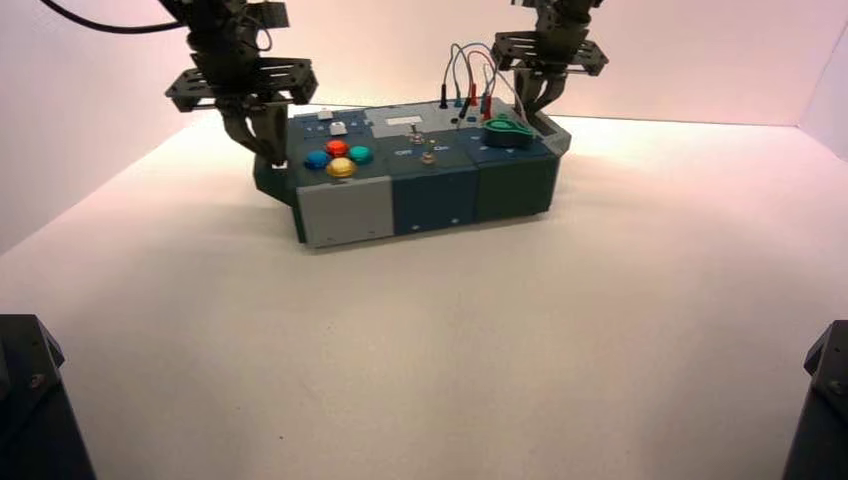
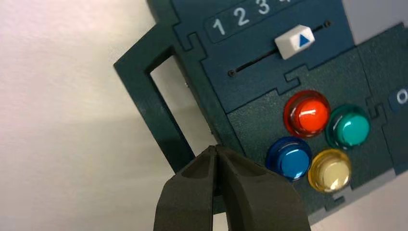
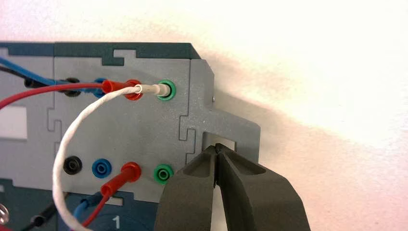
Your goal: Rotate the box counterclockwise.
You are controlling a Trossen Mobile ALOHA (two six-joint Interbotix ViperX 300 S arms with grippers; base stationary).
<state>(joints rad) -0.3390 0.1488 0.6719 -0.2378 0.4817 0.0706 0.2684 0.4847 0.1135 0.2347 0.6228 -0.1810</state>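
Note:
The box [image 1: 430, 200] lies at the far middle of the white table, slightly turned, its dark left end nearest me. My left gripper [image 1: 266, 152] hangs at the box's left end. In the left wrist view this gripper [image 2: 215, 148] is shut, tips touching, down in the opening of the dark end handle [image 2: 144, 96] against the box's side. My right gripper [image 1: 541, 104] is at the far right end. In the right wrist view it [image 3: 217, 147] is shut too, with its tips inside the opening of the grey end handle [image 3: 243, 129].
Red [image 2: 308, 114], teal [image 2: 350, 127], blue [image 2: 290, 159] and yellow [image 2: 331, 171] buttons sit beside the left gripper, under a white slider [image 2: 295, 41]. Looping wires [image 1: 470, 65] and a green knob [image 1: 508, 130] lie near the right gripper. Dark arm bases [image 1: 30, 400] fill the near corners.

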